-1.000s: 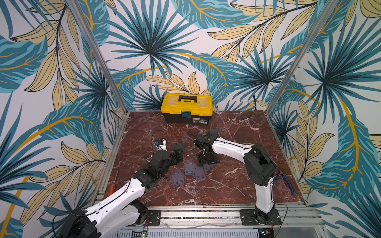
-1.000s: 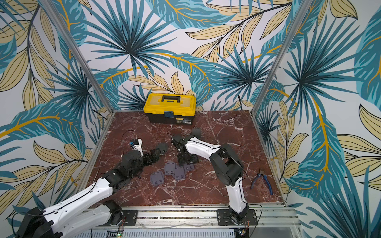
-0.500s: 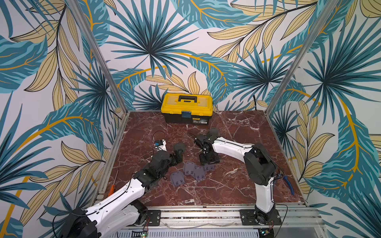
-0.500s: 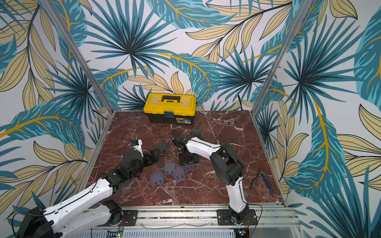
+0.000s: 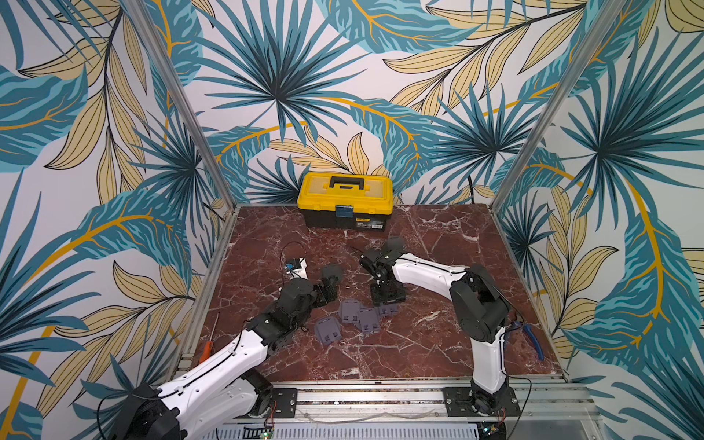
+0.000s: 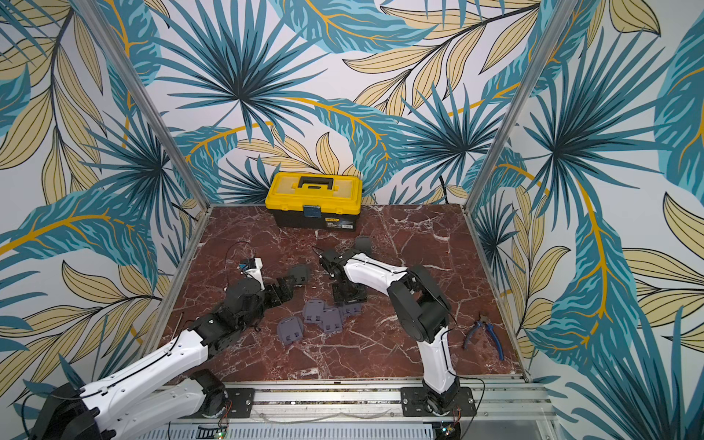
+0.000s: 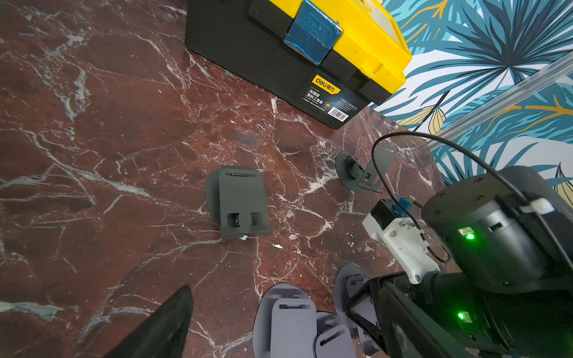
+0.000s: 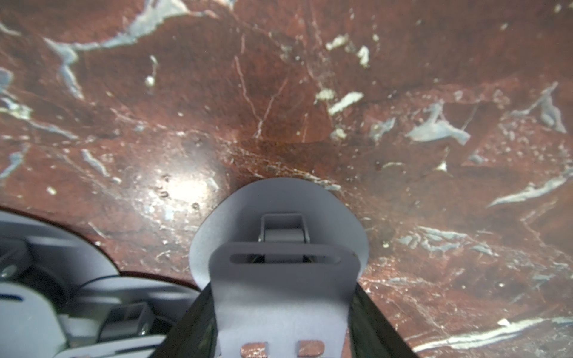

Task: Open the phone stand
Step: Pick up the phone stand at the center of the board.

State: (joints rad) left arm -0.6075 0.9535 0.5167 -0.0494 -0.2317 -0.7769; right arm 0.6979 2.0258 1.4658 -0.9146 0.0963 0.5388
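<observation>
A light grey phone stand lies on the red marble table. My right gripper is shut on its upper plate, a dark finger pressing each side edge. In both top views this gripper points straight down at the right end of a cluster of grey stands. The stand's base plate rests flat on the table. My left gripper hangs open to the left of the cluster, holding nothing.
A folded dark grey stand lies left of centre. An unfolded dark one stands nearer the yellow toolbox at the back. Blue-handled pliers lie at the right edge. An orange screwdriver lies at the left edge.
My right gripper's jaws have closed onto the light grey stand's plate. Both arms have stayed almost where they were.
</observation>
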